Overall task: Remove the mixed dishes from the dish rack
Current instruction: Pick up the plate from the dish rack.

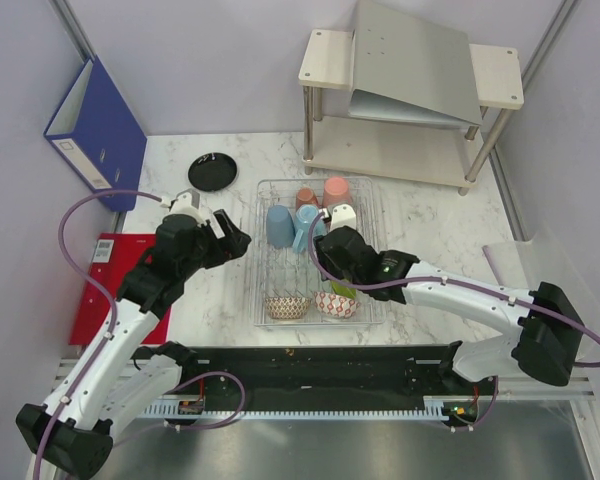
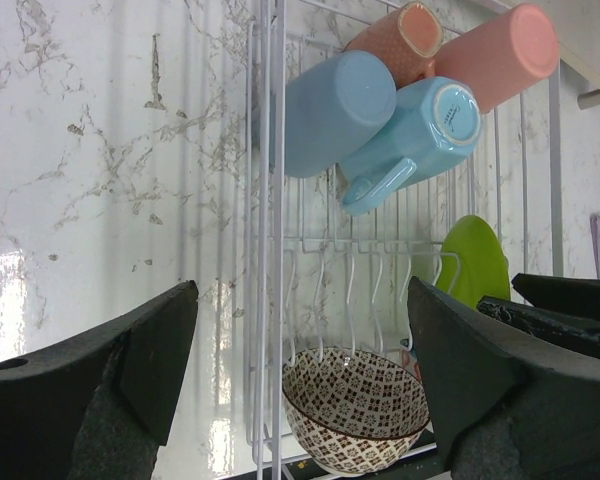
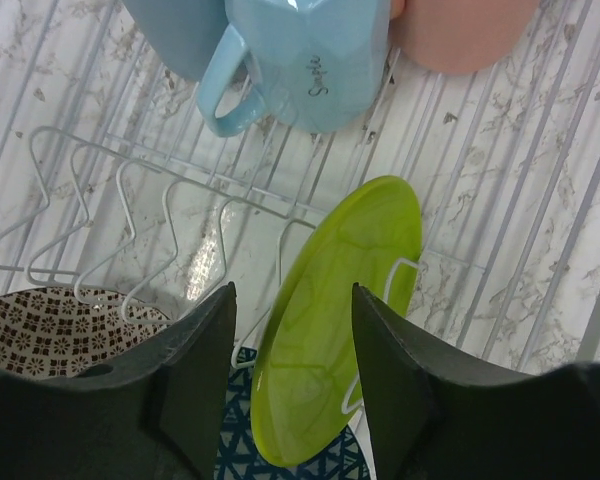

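At the near end of the dish rack [image 1: 280, 270], toward the worktop's near edge and right of its middle, the lime-green plate [image 3: 340, 300] stands on its rim among the wire prongs, leaning. Its long axis runs slantwise, from near-left to far-right as the right wrist view shows it. The right pincer [image 3: 295, 298] hangs directly over it, fingers spread, one to each side of the disc. A gap shows beside the left finger. The right finger overlaps the plate's edge, and whether it touches cannot be told, so no pinch is evident. The closing line appears to cross the plate's thin dimension rather than its width, which a lift by the faces would need. The brown-white bowl [image 3: 40, 335] lies to the plate's left in the same near row; the light-blue cups [image 3: 300, 60] lie beyond it. The left pincer [image 2: 300, 395], spread wide, hovers at the rack's left rim, well apart from the plate, so the right arm is the nearer.
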Available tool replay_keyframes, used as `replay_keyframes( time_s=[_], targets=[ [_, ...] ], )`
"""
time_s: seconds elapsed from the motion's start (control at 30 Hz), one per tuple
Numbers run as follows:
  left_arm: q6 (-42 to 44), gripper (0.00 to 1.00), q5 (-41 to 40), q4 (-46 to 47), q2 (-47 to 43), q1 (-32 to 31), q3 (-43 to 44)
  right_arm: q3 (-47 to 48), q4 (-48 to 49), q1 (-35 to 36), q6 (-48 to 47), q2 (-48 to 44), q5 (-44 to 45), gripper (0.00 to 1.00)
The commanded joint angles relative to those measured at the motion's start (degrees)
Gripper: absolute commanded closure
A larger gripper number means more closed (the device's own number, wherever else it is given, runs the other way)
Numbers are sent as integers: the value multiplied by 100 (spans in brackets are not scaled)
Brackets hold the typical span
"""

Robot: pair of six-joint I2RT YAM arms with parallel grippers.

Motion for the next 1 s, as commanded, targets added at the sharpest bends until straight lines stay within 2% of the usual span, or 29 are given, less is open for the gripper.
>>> replay_keyframes(
  time_s=[0.0,0.17,0.23,0.37,0.47,0.67,0.97],
  targets=[
    [81,9,74,114,45,-4,2,-136,144,9,184,141,-152,43],
    [72,9,109,141,63,-4,-69,-198,205,0,220,281,-266,46],
    [72,9,126,175,72,-4,-130,-215,240,0,229,290,-319,55],
    [54,9,144,263,89,-4,-236,-215,223,9,229,194,-363,83],
    [28,10,179,307,107,-4,-262,-207,153,9,229,27,-320,90],
    [81,10,197,316,159,-4,-192,4,-110,44,123,-237,-249,100],
    [37,10,329,352,291,-4,-174,408,-769,53,-52,-737,-153,100]
  ],
)
